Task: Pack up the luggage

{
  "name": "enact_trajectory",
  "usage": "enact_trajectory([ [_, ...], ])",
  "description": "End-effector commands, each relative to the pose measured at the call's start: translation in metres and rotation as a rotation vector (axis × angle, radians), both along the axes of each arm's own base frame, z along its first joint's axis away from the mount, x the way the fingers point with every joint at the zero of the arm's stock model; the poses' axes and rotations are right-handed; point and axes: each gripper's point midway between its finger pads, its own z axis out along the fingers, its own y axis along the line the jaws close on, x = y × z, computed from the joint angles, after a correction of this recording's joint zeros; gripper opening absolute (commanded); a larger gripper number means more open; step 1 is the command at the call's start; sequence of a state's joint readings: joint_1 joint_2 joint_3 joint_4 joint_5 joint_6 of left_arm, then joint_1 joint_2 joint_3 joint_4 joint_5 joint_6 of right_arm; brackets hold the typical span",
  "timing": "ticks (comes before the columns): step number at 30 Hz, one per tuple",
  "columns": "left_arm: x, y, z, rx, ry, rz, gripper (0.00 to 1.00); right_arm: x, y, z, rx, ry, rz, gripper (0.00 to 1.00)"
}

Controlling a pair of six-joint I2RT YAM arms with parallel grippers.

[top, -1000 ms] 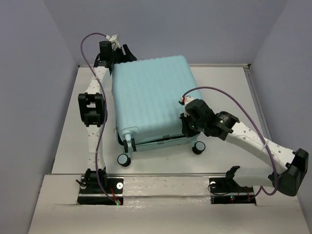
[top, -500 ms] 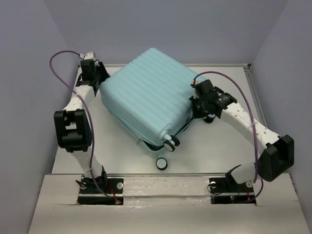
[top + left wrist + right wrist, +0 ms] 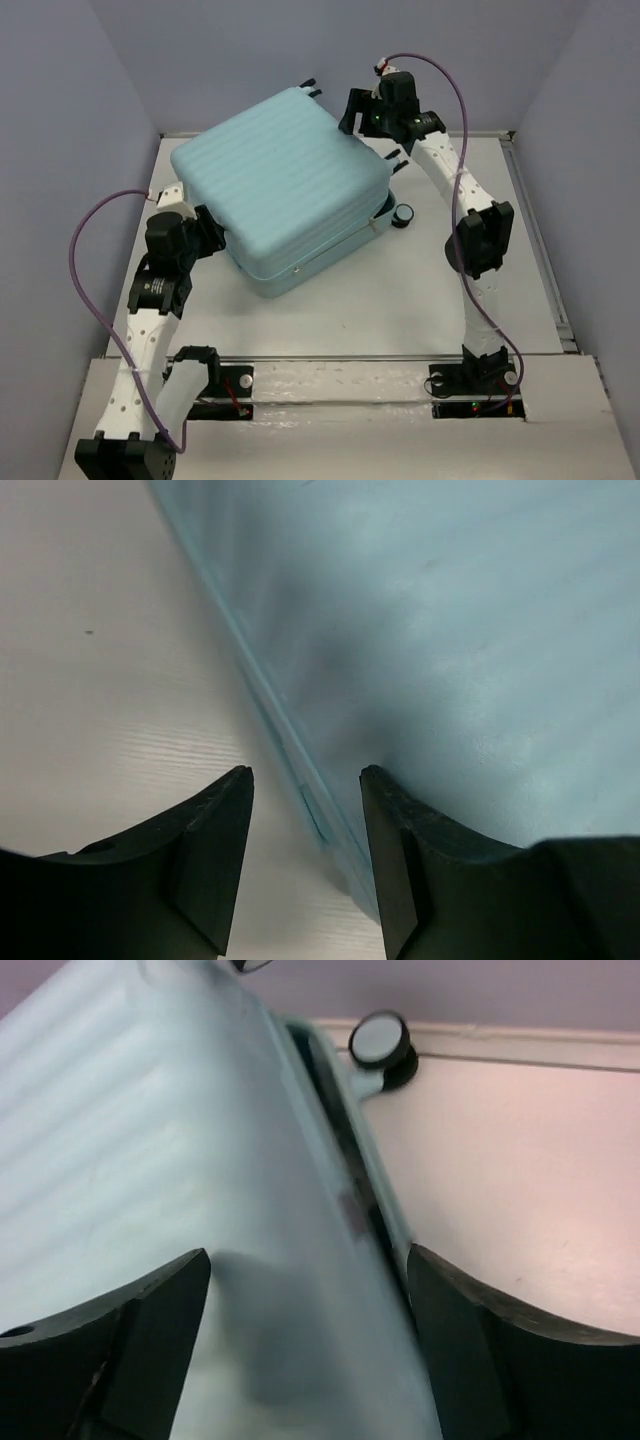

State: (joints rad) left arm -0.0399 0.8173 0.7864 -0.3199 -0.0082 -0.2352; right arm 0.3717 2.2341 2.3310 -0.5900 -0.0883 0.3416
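Observation:
The luggage [image 3: 280, 185], a pale mint-blue ribbed suitcase, lies flat and closed on the white table, turned at an angle. My left gripper [image 3: 214, 236] is at its near-left side. In the left wrist view this left gripper [image 3: 305, 772] is open, its jaws straddling the shell's lower edge [image 3: 290, 750], with one finger [image 3: 400, 830] against the shell. My right gripper [image 3: 358, 118] hangs over the far right corner. Seen from the right wrist, the right gripper [image 3: 308, 1255] stands wide open above the shell and the zip seam [image 3: 350, 1190], holding nothing.
A black-and-white wheel [image 3: 403, 215] sticks out on the suitcase's right side; it also shows in the right wrist view [image 3: 378, 1040]. A raised rail [image 3: 528, 210] runs along the table's right edge. Purple-grey walls close in on three sides.
The suitcase has swung round and shifted toward the back left. The right gripper has opened and moved to the far corner. The left arm has come down to the near-left side.

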Motion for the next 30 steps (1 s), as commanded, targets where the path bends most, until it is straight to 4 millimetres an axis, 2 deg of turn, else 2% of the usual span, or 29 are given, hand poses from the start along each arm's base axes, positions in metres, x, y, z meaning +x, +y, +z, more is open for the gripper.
enact_trajectory([
  [1, -0.026, -0.091, 0.026, -0.284, -0.049, -0.358, 0.61, -0.093, 0.091, 0.074, 0.136, -0.051, 0.281, 0.92],
  [2, -0.028, -0.095, 0.028, -0.29, -0.05, -0.377, 0.62, -0.1, 0.074, 0.099, 0.108, -0.114, 0.237, 0.99],
  [3, -0.031, -0.101, 0.029, -0.305, -0.047, -0.4, 0.62, -0.112, 0.061, 0.11, 0.089, -0.134, 0.222, 1.0],
  [4, -0.032, -0.102, 0.032, -0.311, -0.054, -0.405, 0.62, -0.11, 0.058, 0.098, 0.056, -0.12, 0.208, 1.0],
  [5, -0.034, -0.105, 0.035, -0.319, -0.061, -0.417, 0.62, -0.115, 0.049, 0.104, 0.037, -0.137, 0.192, 1.0],
  [6, -0.036, -0.107, 0.04, -0.327, -0.084, -0.423, 0.62, -0.128, 0.033, 0.113, 0.001, -0.169, 0.175, 1.0],
  [8, -0.04, -0.109, 0.043, -0.334, -0.102, -0.436, 0.62, -0.144, 0.02, 0.116, -0.021, -0.177, 0.171, 1.0],
  [9, -0.044, -0.109, 0.044, -0.336, -0.118, -0.439, 0.62, -0.163, 0.008, 0.135, -0.011, -0.22, 0.17, 0.96],
  [10, -0.046, -0.11, 0.044, -0.347, -0.12, -0.441, 0.62, -0.173, 0.003, 0.106, -0.039, -0.167, 0.179, 0.92],
  [11, -0.047, -0.112, 0.045, -0.355, -0.125, -0.449, 0.62, -0.18, 0.0, 0.104, -0.032, -0.181, 0.186, 0.86],
  [12, -0.048, -0.114, 0.045, -0.365, -0.129, -0.459, 0.62, -0.191, -0.002, 0.098, -0.021, -0.174, 0.208, 0.69],
  [13, -0.051, -0.117, 0.047, -0.38, -0.135, -0.478, 0.62, -0.213, -0.008, 0.109, 0.009, -0.206, 0.231, 0.54],
  [14, -0.052, -0.12, 0.049, -0.395, -0.136, -0.486, 0.62, -0.224, -0.007, 0.074, 0.011, -0.16, 0.265, 0.4],
  [15, -0.054, -0.125, 0.047, -0.404, -0.14, -0.504, 0.62, -0.242, -0.001, 0.065, 0.054, -0.14, 0.333, 0.15],
  [16, -0.054, -0.127, 0.046, -0.409, -0.138, -0.508, 0.62, -0.258, -0.001, 0.083, 0.116, -0.215, 0.368, 0.07],
  [17, -0.052, -0.129, 0.047, -0.411, -0.149, -0.516, 0.62, -0.279, 0.004, 0.034, 0.121, -0.135, 0.427, 0.07],
  [18, -0.05, -0.131, 0.046, -0.409, -0.148, -0.516, 0.62, -0.299, 0.013, 0.024, 0.179, -0.114, 0.497, 0.07],
  [19, -0.048, -0.135, 0.044, -0.409, -0.14, -0.52, 0.62, -0.317, 0.025, 0.029, 0.222, -0.171, 0.555, 0.07],
  [20, -0.046, -0.137, 0.044, -0.411, -0.142, -0.523, 0.62, -0.326, 0.029, 0.012, 0.224, -0.153, 0.578, 0.09],
  [21, -0.043, -0.14, 0.048, -0.417, -0.158, -0.527, 0.62, -0.332, 0.028, -0.023, 0.198, -0.104, 0.568, 0.2],
  [22, -0.038, -0.141, 0.046, -0.414, -0.153, -0.519, 0.62, -0.333, 0.03, -0.034, 0.198, -0.098, 0.562, 0.28],
  [24, -0.034, -0.141, 0.046, -0.404, -0.161, -0.507, 0.62, -0.33, 0.04, -0.042, 0.226, -0.13, 0.587, 0.39],
  [25, -0.034, -0.141, 0.044, -0.405, -0.16, -0.505, 0.62, -0.327, 0.042, -0.048, 0.245, -0.167, 0.588, 0.41],
  [28, -0.038, -0.142, 0.036, -0.406, -0.149, -0.514, 0.62, -0.318, 0.043, -0.072, 0.227, -0.182, 0.567, 0.55],
  [29, -0.039, -0.142, 0.033, -0.405, -0.144, -0.516, 0.62, -0.314, 0.046, -0.07, 0.232, -0.213, 0.57, 0.58],
  [30, -0.041, -0.143, 0.025, -0.406, -0.126, -0.521, 0.62, -0.31, 0.05, -0.084, 0.218, -0.19, 0.578, 0.6],
])
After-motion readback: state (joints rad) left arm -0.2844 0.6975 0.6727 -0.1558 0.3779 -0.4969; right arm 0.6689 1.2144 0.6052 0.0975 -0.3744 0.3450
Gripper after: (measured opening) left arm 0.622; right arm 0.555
